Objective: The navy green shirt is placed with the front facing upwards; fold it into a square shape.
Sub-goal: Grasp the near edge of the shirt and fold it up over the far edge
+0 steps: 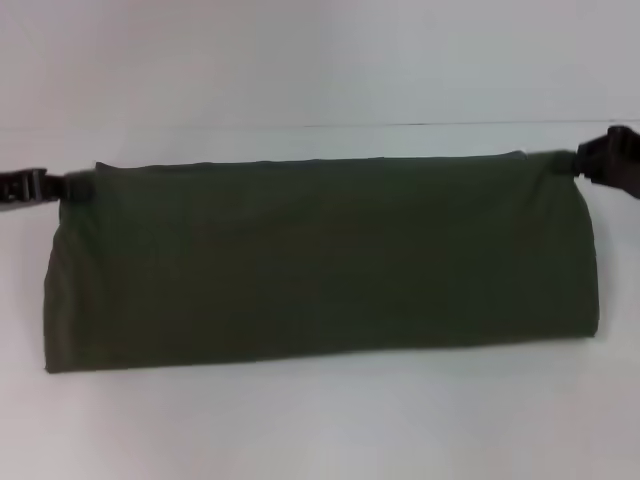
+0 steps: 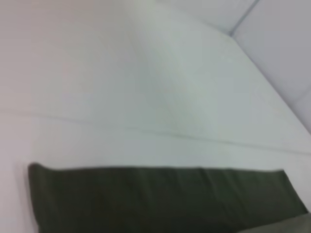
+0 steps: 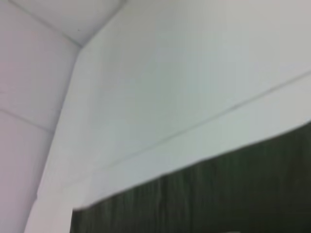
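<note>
Both claws pinch the navy green shirt at its far corners (left claw, right claw), stretched across the white surface.

Olive shirt, folded long band, held taut

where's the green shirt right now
In the head view the navy green shirt lies as a wide folded band across the middle of the white table, its far corners held by the left gripper and right gripper.
</note>
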{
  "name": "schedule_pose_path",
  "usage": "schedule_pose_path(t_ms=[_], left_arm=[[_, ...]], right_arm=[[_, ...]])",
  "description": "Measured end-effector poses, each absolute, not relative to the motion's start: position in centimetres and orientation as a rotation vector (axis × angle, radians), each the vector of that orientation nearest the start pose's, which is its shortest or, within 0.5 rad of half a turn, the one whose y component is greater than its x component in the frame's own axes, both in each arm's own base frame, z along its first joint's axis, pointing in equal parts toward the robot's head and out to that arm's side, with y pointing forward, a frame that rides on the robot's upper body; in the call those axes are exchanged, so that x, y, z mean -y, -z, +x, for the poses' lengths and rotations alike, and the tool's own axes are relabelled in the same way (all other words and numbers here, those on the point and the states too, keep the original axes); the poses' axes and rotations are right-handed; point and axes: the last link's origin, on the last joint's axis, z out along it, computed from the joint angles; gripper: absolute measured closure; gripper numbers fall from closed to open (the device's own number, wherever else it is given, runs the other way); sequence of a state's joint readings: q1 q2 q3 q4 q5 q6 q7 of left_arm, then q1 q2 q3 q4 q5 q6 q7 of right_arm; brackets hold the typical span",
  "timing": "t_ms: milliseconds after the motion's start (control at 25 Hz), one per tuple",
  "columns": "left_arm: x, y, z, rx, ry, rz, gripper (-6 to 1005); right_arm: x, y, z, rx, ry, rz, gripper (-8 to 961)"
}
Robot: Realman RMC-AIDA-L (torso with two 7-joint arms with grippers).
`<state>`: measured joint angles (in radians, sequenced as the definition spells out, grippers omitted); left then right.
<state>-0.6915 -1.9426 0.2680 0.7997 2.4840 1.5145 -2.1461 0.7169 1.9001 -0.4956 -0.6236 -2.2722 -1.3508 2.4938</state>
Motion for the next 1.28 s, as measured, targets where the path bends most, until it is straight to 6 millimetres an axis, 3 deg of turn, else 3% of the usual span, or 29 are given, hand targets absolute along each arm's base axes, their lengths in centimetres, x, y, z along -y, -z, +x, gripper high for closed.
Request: schedule_pose_path(t_ms=[560,920,1280], left_arm=[[-41.1,-8.5,-29.0,1.358,0.601,-2.044,939],[-42.8,-5.9,-28.2,1.274,0.57,-1.959,938],[-43.4,-3.2,-28.0,1.23,0.504,-1.892,936]], right_arm=[[-43.3,-6.6,27.6,-1.725,-0.701,-1.857,855],[-44.2,-5.2,27.7,-1.654,-0.723,-1.774,851],[-44.9,-2.7,27.9,-1.591,-0.678,-1.705,847]])
